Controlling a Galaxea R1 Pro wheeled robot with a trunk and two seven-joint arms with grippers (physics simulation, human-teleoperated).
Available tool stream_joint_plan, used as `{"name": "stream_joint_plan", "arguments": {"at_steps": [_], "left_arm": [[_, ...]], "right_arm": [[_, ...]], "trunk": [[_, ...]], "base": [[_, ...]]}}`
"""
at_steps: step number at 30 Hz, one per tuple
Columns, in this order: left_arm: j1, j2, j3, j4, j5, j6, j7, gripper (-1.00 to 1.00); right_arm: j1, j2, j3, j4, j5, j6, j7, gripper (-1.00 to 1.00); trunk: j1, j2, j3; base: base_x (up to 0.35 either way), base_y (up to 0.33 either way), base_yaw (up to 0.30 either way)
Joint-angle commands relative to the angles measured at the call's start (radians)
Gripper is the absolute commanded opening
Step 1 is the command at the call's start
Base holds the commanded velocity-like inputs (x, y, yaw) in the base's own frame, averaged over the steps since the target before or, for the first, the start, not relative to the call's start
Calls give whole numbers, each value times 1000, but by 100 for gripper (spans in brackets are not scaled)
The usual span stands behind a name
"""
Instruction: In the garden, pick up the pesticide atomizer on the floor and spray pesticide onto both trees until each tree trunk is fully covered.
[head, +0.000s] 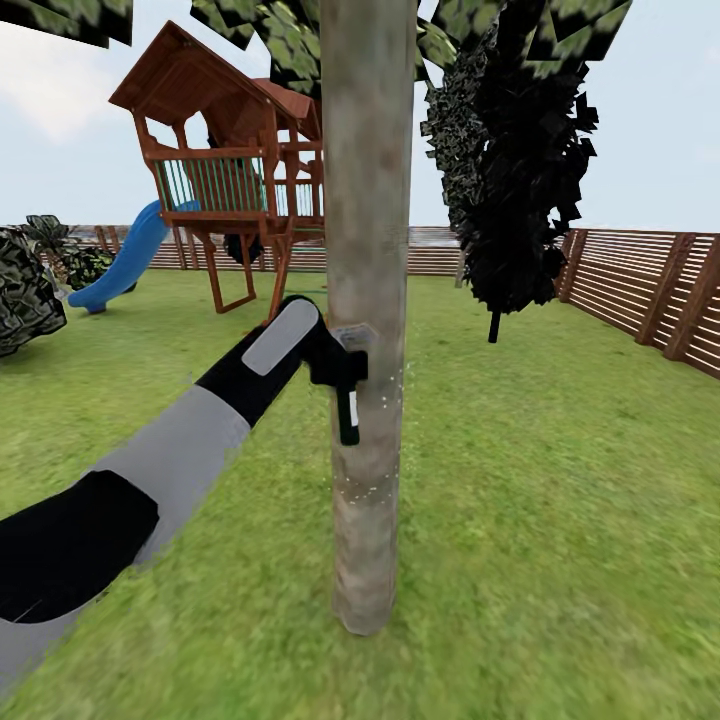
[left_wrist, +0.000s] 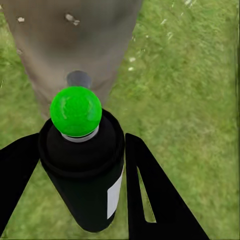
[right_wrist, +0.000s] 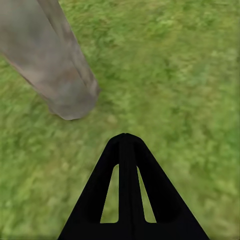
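A thick grey-brown tree trunk (head: 366, 250) rises straight ahead of me on the lawn (head: 560, 520). My left gripper (head: 345, 372) is held in front of it, shut on the pesticide atomizer (head: 350, 400), whose green head is short of the bark. In the left wrist view the atomizer (left_wrist: 84, 170) is a dark body with a bright green ball on top, held between both black fingers (left_wrist: 155, 200) and aimed at the trunk (left_wrist: 75, 45). Fine white specks of pesticide (head: 384, 400) dot the bark around the nozzle and lower down. My right gripper (right_wrist: 125, 137) hangs shut and empty over grass near the trunk's base (right_wrist: 60, 80).
A wooden playhouse (head: 230, 160) with a blue slide (head: 125, 260) stands behind on the left. A near-black conifer (head: 515, 180) stands right of the trunk. A brown slatted fence (head: 650, 285) runs along the right and back. Dark bushes (head: 25, 290) sit at the far left.
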Motion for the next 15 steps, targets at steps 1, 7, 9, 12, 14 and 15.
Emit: {"name": "stream_joint_plan", "arguments": {"at_steps": [1, 7, 9, 12, 14, 15], "left_arm": [[-21, 0, -2, 0, 13, 1, 11, -100], [-136, -2, -2, 2, 91, 1, 12, -100], [-166, -2, -2, 2, 135, 1, 14, -100], [-201, -9, -2, 1, 221, 1, 80, -100], [-215, -17, -1, -12, 300, 1, 157, -100], [-217, -18, -1, -29, 317, 1, 177, -100]], "right_arm": [[-1, -1, 7, 0, -8, -4, -6, -100], [-1, -1, 7, 2, -9, -4, -6, -100], [-1, -1, 7, 2, -10, -3, -6, -100], [-1, -1, 7, 2, -10, -3, -6, -100], [-1, -1, 7, 4, -9, -3, -6, -100], [-1, -1, 7, 5, -9, -3, -6, -100]], "trunk": [[1, -2, -2], [1, -2, -2], [1, -2, -2], [1, -2, -2], [1, -2, -2], [1, -2, -2]], "base": [[0, 0, 0], [0, 0, 0], [0, 0, 0], [0, 0, 0], [0, 0, 0], [0, 0, 0]]}}
